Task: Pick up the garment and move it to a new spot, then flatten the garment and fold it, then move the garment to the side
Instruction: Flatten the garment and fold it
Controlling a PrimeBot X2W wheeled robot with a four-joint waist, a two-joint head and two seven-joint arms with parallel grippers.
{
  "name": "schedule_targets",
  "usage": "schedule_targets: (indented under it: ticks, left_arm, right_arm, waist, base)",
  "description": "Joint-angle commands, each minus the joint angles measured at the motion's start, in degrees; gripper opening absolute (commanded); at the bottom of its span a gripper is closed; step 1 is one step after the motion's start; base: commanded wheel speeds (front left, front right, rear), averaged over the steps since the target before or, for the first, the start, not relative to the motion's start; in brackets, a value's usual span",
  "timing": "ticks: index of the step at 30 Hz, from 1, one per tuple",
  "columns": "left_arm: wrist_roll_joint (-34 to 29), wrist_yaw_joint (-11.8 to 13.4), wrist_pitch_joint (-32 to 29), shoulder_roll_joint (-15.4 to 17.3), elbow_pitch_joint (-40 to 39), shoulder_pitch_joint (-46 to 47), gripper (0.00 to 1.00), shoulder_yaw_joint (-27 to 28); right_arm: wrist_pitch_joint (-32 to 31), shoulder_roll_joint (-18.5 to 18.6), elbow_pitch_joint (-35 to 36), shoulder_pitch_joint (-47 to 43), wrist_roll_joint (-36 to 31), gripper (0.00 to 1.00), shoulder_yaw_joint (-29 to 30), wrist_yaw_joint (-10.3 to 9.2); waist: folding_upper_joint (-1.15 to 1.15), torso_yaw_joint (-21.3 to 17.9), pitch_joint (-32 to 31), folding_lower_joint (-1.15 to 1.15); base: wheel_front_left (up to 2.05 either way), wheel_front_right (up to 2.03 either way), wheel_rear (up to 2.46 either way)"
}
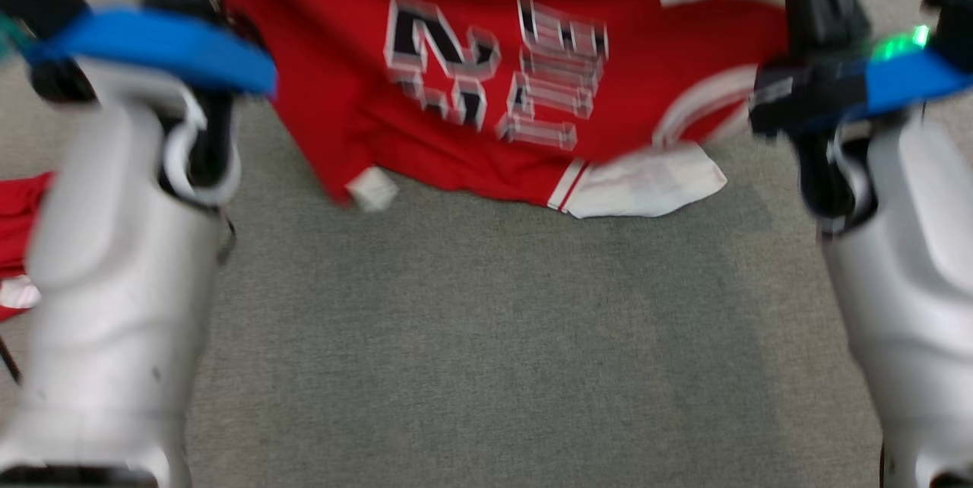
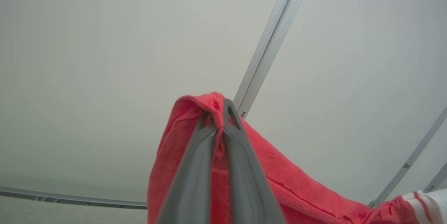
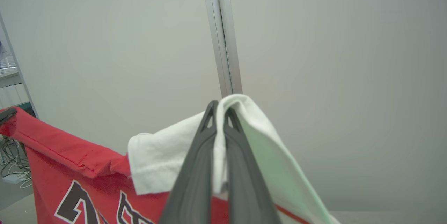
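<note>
The garment (image 1: 471, 115), a red jersey with white sleeves and black-and-white lettering, hangs spread between my two raised arms above the grey carpet (image 1: 486, 336). My left gripper (image 2: 218, 112) is shut on a fold of its red fabric (image 2: 279, 182). My right gripper (image 3: 219, 110) is shut on a white part of the garment (image 3: 160, 157), beside the red lettered front (image 3: 70, 168). A white sleeve (image 1: 646, 184) hangs lowest, close over the carpet; contact cannot be told. The head view is blurred.
Another red cloth (image 1: 19, 222) lies at the left edge of the carpet. A pale wall with metal strips (image 3: 221, 35) stands ahead of both grippers. Cables (image 3: 10, 168) lie on the floor at the left of the right wrist view.
</note>
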State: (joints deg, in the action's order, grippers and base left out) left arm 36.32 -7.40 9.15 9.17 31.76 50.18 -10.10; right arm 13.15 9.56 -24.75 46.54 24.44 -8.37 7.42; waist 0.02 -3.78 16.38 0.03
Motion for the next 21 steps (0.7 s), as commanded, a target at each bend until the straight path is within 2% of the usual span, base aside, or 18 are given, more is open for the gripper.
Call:
schedule_targets:
  ticks: [1, 7, 12, 16, 21]
  left_arm:
    - [-0.1, -0.1, 0.0, 0.3, 0.7, 3.7, 0.0, 0.2]
    - [-1.5, 0.0, 0.1, 1.0, 7.0, 22.8, 0.0, -1.0]
    - [0.8, -0.1, 1.8, 0.6, 11.0, 33.1, 0.0, -2.3]
    - [2.6, -0.1, 2.7, 1.4, 13.0, 34.8, 0.0, -5.8]
    - [6.0, -0.1, 4.3, 2.5, 14.5, 29.8, 0.0, -8.8]
  right_arm:
    - [-0.2, 0.2, -1.3, 4.1, 0.7, 0.0, -0.1, 0.13]
    - [-0.1, -0.7, -11.3, 24.6, 4.6, 0.0, 0.2, 0.13]
    - [1.1, 0.0, -15.5, 35.0, 4.7, 0.0, -3.2, 0.12]
    - [1.7, 0.5, -16.3, 36.7, 5.9, 0.0, -6.7, 0.12]
    - [2.0, 1.0, -16.2, 31.7, 8.0, 0.0, -9.7, 0.12]
  waist:
    - [-0.02, -0.2, 0.8, -0.03]
    - [-0.02, -1.6, 3.4, -0.03]
    - [-0.02, -1.7, 4.1, -0.03]
    - [-0.02, -1.6, 4.4, -0.03]
    - [-0.02, -1.4, 4.6, -0.03]
  base:
    - [0.0, 0.0, 0.0]
    - [0.0, 0.0, 0.0]
    - [0.0, 0.0, 0.0]
    - [0.0, 0.0, 0.0]
    - [0.0, 0.0, 0.0]
